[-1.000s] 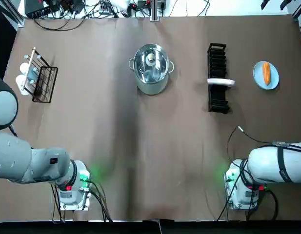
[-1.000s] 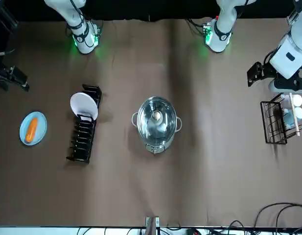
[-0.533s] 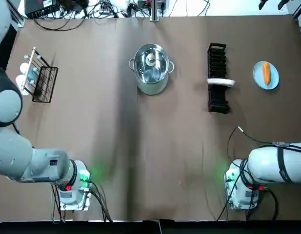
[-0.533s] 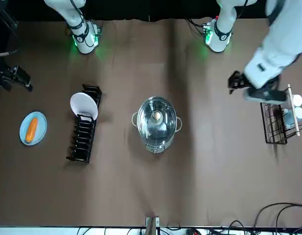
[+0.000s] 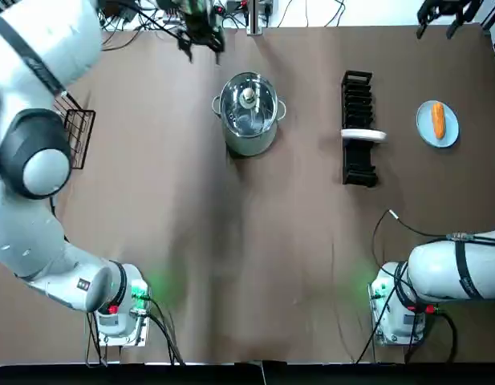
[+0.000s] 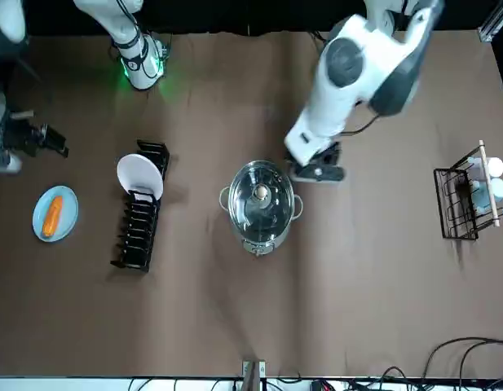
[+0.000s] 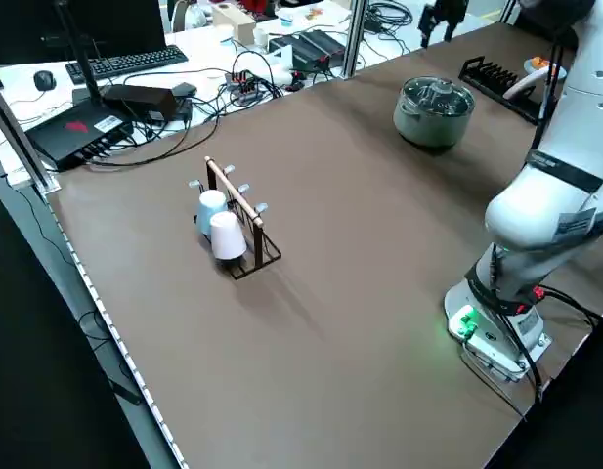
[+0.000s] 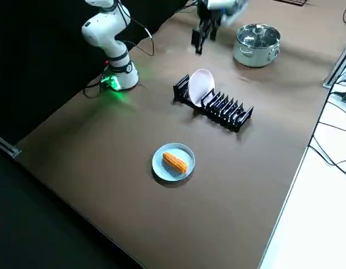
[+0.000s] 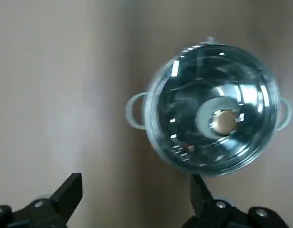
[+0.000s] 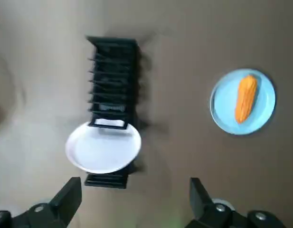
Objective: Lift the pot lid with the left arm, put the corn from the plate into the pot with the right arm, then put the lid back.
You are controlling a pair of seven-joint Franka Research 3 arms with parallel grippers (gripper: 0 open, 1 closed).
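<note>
Glass lid (image 9: 217,107) on the steel pot (image 5: 249,146), near but clear of the released left end effector (image 9: 137,179)

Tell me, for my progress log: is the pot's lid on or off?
On. The glass lid sits flat on the pot; the open left tool hovers apart from it.

Left tool (image 9: 136,179) and right tool (image 10: 134,183) open, aloft.
</note>
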